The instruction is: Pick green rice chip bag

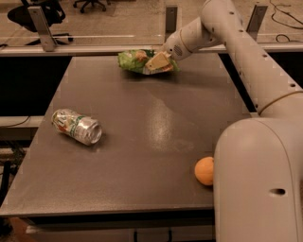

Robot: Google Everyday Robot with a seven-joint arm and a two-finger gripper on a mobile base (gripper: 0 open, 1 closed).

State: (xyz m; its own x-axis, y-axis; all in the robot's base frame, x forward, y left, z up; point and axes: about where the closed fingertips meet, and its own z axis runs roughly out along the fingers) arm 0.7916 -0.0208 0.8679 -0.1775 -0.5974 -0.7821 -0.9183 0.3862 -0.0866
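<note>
The green rice chip bag [134, 61] is a crinkly bright-green pouch at the far edge of the dark table [142, 142], near the middle. My gripper [158, 61] reaches in from the right on the white arm. Its tan fingers [156, 62] are shut on the bag's right end. The bag looks tipped up slightly off the table, with a shadow under it. The right part of the bag is hidden behind the fingers.
A crushed silver-and-green drink can [77, 126] lies on its side at the table's left. An orange [204, 170] sits at the front right, partly hidden behind my white arm [258, 182]. A rail [94, 47] and office chairs [38, 12] are behind the table.
</note>
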